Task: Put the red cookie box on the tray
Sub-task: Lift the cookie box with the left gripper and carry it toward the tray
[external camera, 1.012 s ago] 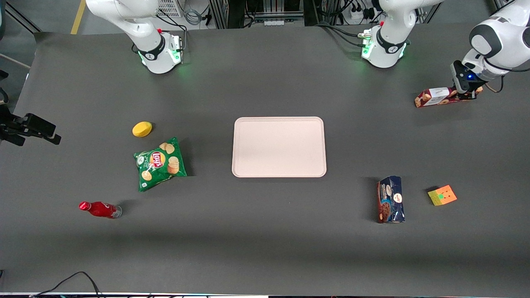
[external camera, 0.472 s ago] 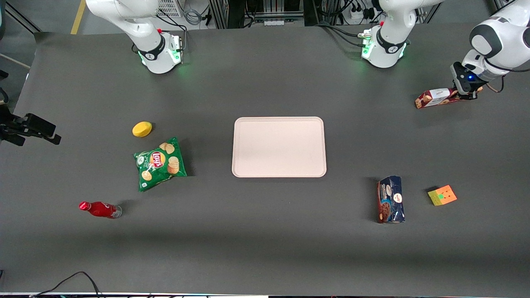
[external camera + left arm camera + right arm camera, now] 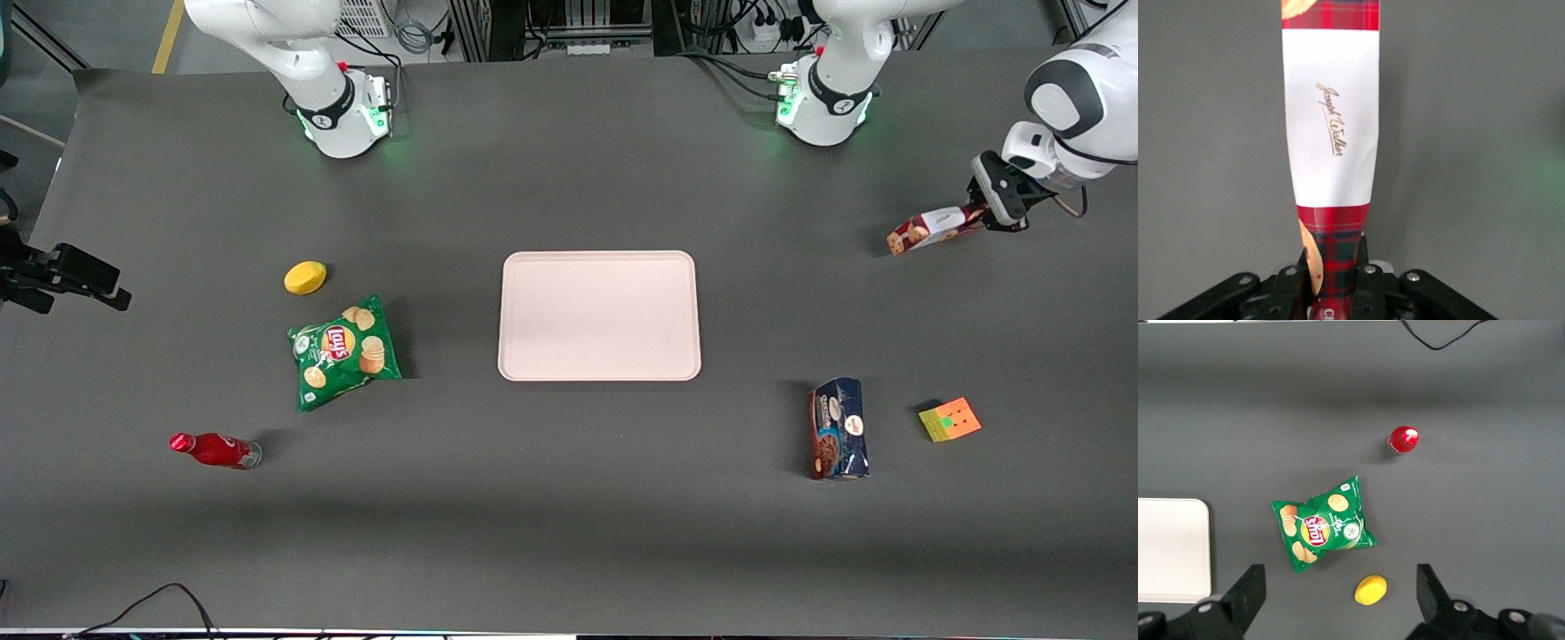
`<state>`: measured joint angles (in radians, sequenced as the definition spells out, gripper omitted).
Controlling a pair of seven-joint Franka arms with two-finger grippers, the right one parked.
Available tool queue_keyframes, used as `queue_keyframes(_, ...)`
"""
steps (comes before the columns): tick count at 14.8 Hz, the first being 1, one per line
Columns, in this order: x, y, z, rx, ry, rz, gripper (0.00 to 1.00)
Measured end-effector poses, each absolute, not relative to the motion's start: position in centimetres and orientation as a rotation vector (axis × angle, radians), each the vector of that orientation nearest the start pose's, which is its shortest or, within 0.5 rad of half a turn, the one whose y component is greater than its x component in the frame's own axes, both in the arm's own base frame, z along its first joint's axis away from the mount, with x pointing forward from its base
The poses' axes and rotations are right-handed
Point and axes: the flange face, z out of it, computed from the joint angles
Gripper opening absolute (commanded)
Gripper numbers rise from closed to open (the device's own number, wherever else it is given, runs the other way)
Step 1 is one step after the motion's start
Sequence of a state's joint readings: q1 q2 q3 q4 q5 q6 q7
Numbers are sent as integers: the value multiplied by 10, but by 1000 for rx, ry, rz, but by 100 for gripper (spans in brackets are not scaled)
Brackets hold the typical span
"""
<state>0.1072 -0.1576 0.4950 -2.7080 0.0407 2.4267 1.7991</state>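
Observation:
The red cookie box (image 3: 933, 228) is a long slim dark-red box with a white label panel. It hangs tilted above the table toward the working arm's end. My left gripper (image 3: 989, 213) is shut on one end of it, and the box's other end droops toward the table. In the left wrist view the box (image 3: 1331, 133) runs straight out from between the two black fingers (image 3: 1293, 283), which clamp its red tartan end. The pale pink tray (image 3: 599, 316) lies flat mid-table and shows partly in the right wrist view (image 3: 1171, 550).
A dark blue cookie package (image 3: 838, 428) and a coloured cube (image 3: 949, 419) lie nearer the front camera than the held box. Toward the parked arm's end lie a green chips bag (image 3: 343, 350), a yellow lemon (image 3: 305, 276) and a red bottle (image 3: 214, 450).
My left gripper has lifted the red cookie box off the table. The box now tilts, its free end lower and shifted slightly nearer the front camera.

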Motion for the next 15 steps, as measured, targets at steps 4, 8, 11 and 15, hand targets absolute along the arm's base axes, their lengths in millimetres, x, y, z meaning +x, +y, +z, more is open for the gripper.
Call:
queue_keyframes(4, 393, 158, 310, -2763, 1787, -17, 0)
queue_keyframes(8, 448, 81, 363, -2861, 1568, 28, 0)
queue_keyframes(11, 471, 7, 400, -2955, 1347, 76, 0)
queue_keyframes(15, 478, -93, 434, -3141, 955, 51, 0)
